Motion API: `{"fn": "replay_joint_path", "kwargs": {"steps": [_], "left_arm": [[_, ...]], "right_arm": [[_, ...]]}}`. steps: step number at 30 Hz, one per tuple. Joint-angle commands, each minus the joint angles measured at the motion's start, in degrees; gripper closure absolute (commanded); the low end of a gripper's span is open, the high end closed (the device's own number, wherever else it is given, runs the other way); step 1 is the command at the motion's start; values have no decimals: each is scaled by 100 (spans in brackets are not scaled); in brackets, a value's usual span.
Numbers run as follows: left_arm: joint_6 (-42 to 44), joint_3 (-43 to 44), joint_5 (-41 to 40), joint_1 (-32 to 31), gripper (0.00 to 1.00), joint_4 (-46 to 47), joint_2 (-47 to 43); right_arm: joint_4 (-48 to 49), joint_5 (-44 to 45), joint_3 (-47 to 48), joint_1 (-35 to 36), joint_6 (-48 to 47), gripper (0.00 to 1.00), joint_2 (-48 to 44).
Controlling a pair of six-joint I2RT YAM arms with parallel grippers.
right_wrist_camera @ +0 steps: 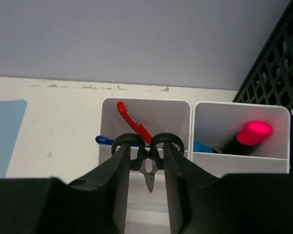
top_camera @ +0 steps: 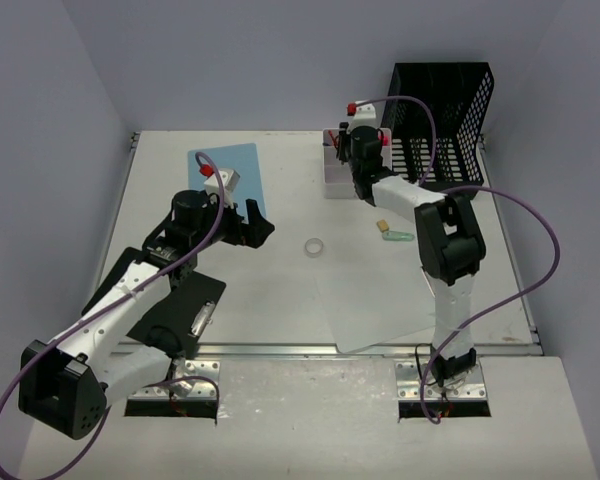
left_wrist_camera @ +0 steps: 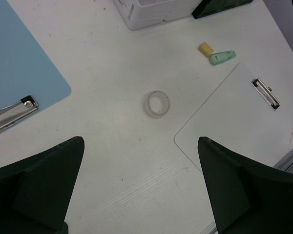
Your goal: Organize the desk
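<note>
Two arms are in play, and only the right one is loaded. My right gripper (right_wrist_camera: 147, 157) is opening to let go of the handle loops of the scissors (right_wrist_camera: 150, 180), blades pointing down, at the white bins (right_wrist_camera: 161, 114) in the upper middle of the top view. I judge the step in hand to be dropping the scissors into a bin.

From the wrist view the blades hang at the near wall of the left compartment. I cannot tell whether they are over the opening or just short of it. That compartment already holds a red tool and a blue pen, and the right one holds a pink-capped marker. The gripper is already letting go, and next the scissors should drop into the bin. The near wall and the red tool are what could catch the blades.

My left gripper (left_wrist_camera: 140, 141) hangs spread wide and holds nothing, above the desk (top_camera: 310, 300) at centre left. A tape ring (left_wrist_camera: 157, 104) lies on the desk just ahead of it, unobstructed, and is probably next.

Loose on the desk are an eraser (left_wrist_camera: 206, 48) with a green marker (left_wrist_camera: 221, 57) beside it, a white clipboard (left_wrist_camera: 234, 122), a blue clipboard (left_wrist_camera: 19, 63) and a black pad (top_camera: 195, 290) beneath the left arm. The mesh rack (top_camera: 440, 100) stands upper right, just beside the bins.
</note>
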Motion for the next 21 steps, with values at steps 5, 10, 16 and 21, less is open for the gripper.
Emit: {"fn": "replay_joint_path", "kwargs": {"steps": [5, 10, 16, 21], "left_arm": [[70, -24, 105, 89, 0, 296, -48], [87, -15, 123, 81, 0, 305, -84], [307, 64, 334, 81, 0, 165, -40], [588, 178, 484, 81, 1, -81, 22]], "right_arm": [[61, -101, 270, 43, 98, 57, -53], [-150, -198, 112, 43, 133, 53, -343], [-1010, -1031, -46, 34, -454, 52, -1265], [-2963, -2823, -346, -473, -1989, 44, -2240]]}}
